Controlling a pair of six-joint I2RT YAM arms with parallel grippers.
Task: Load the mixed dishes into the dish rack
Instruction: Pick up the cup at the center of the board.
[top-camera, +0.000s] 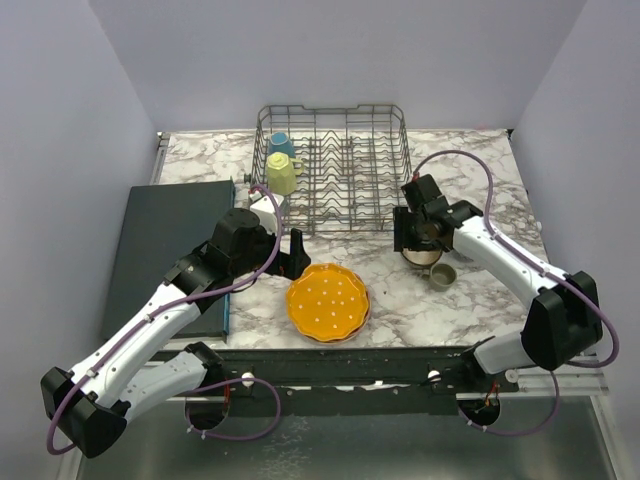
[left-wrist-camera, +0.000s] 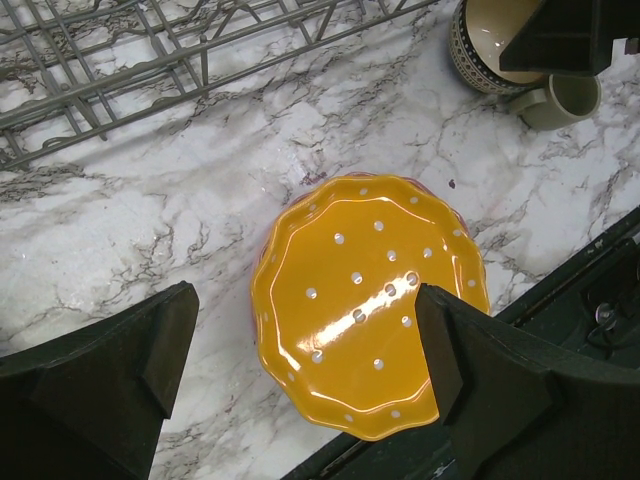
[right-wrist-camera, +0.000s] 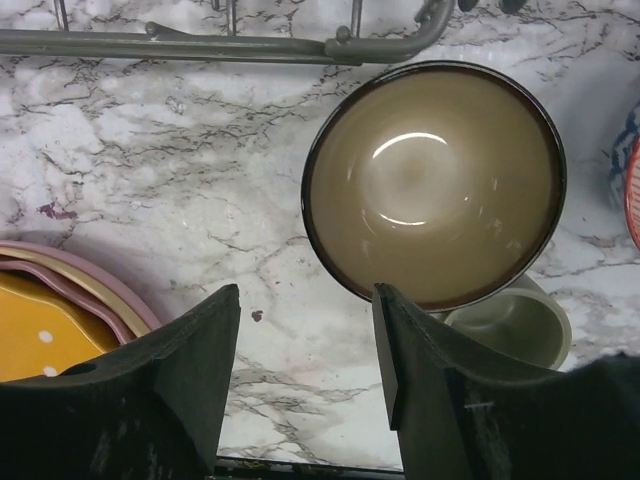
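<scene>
The orange scalloped plate (top-camera: 327, 302) (left-wrist-camera: 370, 300) with white dots lies on top of a stack of pink and peach plates (right-wrist-camera: 75, 280) near the table's front edge. My left gripper (top-camera: 291, 256) (left-wrist-camera: 305, 345) hangs above its left side, open wide and empty. A dark brown bowl (top-camera: 421, 258) (right-wrist-camera: 435, 185) stands to the right, with an olive mug (top-camera: 441, 274) (right-wrist-camera: 515, 320) touching it. My right gripper (top-camera: 414, 236) (right-wrist-camera: 305, 340) is open over bare marble, its right finger (right-wrist-camera: 415, 350) at the bowl's near rim. The dish rack (top-camera: 330, 165) holds a blue mug (top-camera: 280, 143) and a yellow mug (top-camera: 282, 175).
A dark flat mat (top-camera: 170, 250) covers the table's left side. The rack's lower wire (right-wrist-camera: 230, 45) runs just beyond the bowl. A blue-patterned dish (right-wrist-camera: 625, 150) shows at the right wrist view's right edge. Walls close in the table on three sides.
</scene>
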